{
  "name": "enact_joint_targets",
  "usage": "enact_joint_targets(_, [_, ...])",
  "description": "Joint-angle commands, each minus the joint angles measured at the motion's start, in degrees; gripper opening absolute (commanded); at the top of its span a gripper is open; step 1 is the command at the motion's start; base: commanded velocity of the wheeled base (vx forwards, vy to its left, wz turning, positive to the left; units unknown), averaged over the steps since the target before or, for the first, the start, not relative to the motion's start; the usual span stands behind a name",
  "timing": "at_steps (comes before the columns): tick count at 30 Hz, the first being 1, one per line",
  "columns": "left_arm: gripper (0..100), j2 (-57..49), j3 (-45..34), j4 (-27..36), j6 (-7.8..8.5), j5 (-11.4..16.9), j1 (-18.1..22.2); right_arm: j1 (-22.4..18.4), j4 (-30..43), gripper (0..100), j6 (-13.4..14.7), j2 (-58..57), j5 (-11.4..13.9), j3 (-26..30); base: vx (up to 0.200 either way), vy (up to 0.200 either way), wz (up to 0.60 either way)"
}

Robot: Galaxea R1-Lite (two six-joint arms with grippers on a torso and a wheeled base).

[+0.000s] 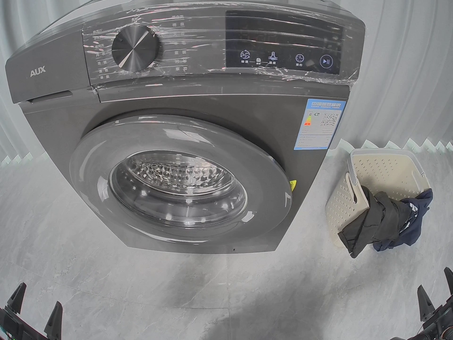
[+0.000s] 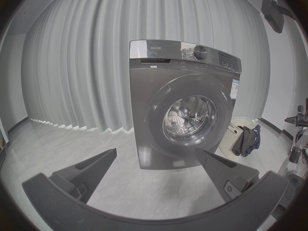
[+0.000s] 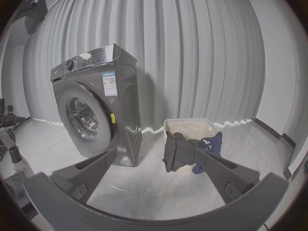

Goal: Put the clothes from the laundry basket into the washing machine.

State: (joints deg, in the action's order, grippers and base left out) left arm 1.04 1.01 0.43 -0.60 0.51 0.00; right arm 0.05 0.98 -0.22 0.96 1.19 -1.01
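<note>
Well above the floor, the left tool [image 1: 38,294] and right tool [image 1: 434,282] both gape wide, holding nothing. Ahead, the clothes [image 1: 377,220] drape over the laundry basket [image 1: 387,166] rim, right of the washing machine [image 1: 212,105] and nearer the right tool. Its door [image 1: 89,166] looks shut.

Even, diffuse overhead light is filling the room. Glare is streaking across the plastic film [image 1: 188,29] on the washing machine [image 1: 188,105] panel and glinting on the door glass [image 1: 179,190], beyond the left gripper's [image 2: 155,149] parted jaws. The machine is casting a soft shadow on the curtain [image 3: 152,90]. Fisheye distortion is bending both wrist views, dark vignetting ringing their edges.
</note>
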Motion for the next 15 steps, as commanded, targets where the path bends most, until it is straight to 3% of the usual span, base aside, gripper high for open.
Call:
enact_joint_targets(1, [100, -1.04, -0.92, 0.01, -0.02, 0.02, 0.0, 0.04, -0.1, 100, -0.04, -0.79, 0.04, 0.57, 0.0, 0.0, 0.0])
enact_joint_targets(4, [100, -1.04, -0.92, 0.01, -0.19, 0.19, 0.0, 0.04, -0.01, 100, -0.04, -0.79, 0.04, 0.57, 0.0, 0.0, 0.0])
enact_joint_targets(15, [100, -1.04, -0.92, 0.01, -0.19, 0.19, 0.0, 0.04, -0.01, 100, -0.04, -0.79, 0.04, 0.57, 0.0, 0.2, 0.0])
